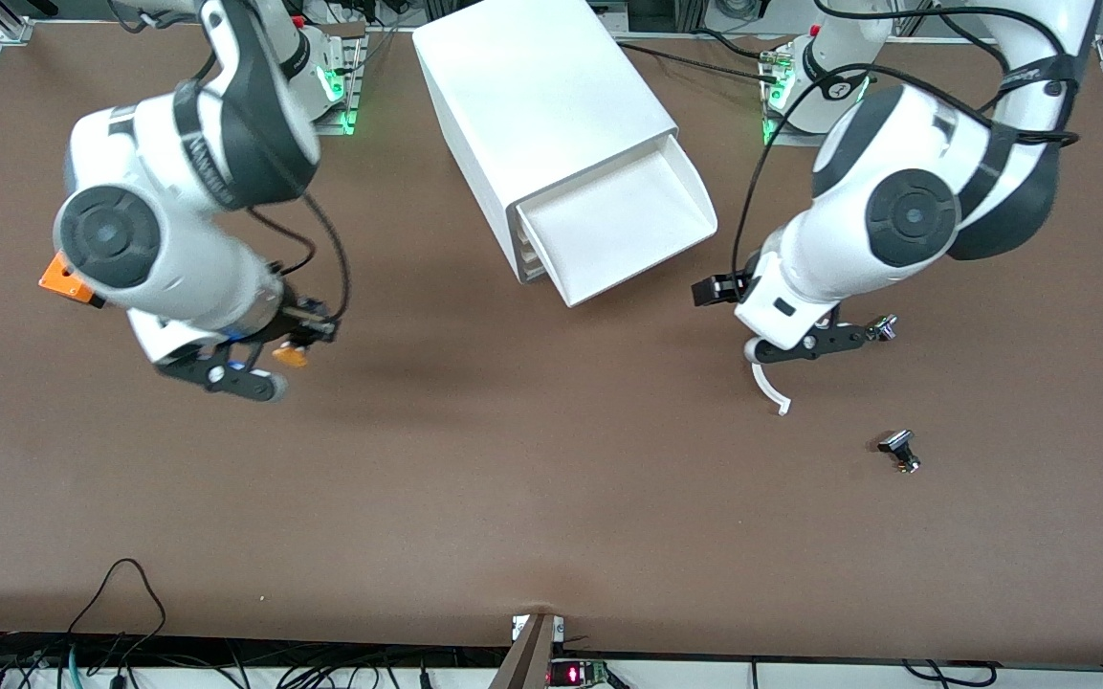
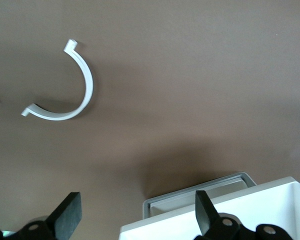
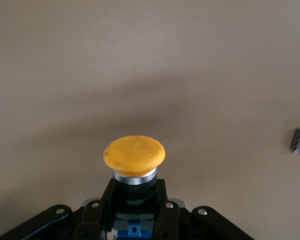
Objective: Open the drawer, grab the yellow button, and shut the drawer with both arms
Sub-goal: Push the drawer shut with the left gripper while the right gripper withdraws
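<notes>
The right gripper (image 1: pixel 285 356) hangs over bare brown surface (image 1: pixel 513 478) toward the right arm's end, its jaws pinching the button (image 3: pixel 135 156) by its dark body just under the round orange cap, which points away from the wrist. The drawer (image 1: pixel 620 222) of the white cabinet (image 1: pixel 537 100) stands pulled out and looks empty, so 2 of the 3 steps appear done and the closing is the step in hand. The left gripper (image 2: pixel 137 217) hovers over the surface just beside the drawer's open end, jaws spread and holding nothing. To close well, I judge the left gripper should meet the drawer's front panel squarely and push straight along the drawer's own slanted line into the cabinet, since an off-axis push may skew the drawer or shove the unanchored cabinet across the surface. A white curved clip (image 1: pixel 767 379) lies right below that gripper and a small silver-and-black piece (image 1: pixel 899 450) sits nearer the front camera; both are best left undisturbed. The right gripper should meanwhile keep a firm pinch well apart from the drawer.
</notes>
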Controlling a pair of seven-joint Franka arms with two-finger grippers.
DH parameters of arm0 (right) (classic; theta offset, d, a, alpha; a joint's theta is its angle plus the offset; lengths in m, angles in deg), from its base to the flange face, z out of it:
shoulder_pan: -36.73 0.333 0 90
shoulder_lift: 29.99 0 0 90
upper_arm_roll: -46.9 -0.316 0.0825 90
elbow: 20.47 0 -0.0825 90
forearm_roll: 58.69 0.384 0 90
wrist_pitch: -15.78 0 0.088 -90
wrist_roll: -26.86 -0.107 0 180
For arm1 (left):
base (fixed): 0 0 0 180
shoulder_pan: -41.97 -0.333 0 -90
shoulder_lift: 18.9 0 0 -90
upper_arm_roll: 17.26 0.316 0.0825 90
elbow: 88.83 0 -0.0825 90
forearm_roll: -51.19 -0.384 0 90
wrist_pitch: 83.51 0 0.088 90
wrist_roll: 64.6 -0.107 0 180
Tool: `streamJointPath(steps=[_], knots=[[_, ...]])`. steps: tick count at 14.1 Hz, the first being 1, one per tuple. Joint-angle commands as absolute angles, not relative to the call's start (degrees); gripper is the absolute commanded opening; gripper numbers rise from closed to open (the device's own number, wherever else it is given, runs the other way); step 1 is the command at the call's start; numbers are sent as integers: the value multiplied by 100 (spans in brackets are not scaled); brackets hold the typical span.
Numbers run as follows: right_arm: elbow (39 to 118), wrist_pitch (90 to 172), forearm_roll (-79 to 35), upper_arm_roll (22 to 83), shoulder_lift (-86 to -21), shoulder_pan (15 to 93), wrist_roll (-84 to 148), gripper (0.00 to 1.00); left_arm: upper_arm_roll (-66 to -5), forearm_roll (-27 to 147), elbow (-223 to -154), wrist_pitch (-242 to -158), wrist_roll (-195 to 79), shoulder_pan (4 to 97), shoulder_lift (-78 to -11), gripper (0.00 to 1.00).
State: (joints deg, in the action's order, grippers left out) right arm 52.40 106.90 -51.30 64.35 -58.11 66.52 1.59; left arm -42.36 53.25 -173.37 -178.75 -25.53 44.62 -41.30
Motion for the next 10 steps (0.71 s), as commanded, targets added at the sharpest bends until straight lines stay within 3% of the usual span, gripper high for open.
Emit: streamJointPath(steps=[1, 5, 10], knots=[[6300, 11445, -5052, 6982, -5522, 6732, 1311, 6, -4231, 5119, -17759, -18421, -2076, 4645, -4035, 100], [7724, 13132, -4798, 7423, -5478, 6575, 2727, 6, -4231, 5111, -18172, -19019, -1890, 4645, -3991, 100], [8543, 14321, -4498, 7414, -5785, 6258, 3266, 6, -4372, 5102, -18911, -19653, -1373, 4732, -3718, 100]])
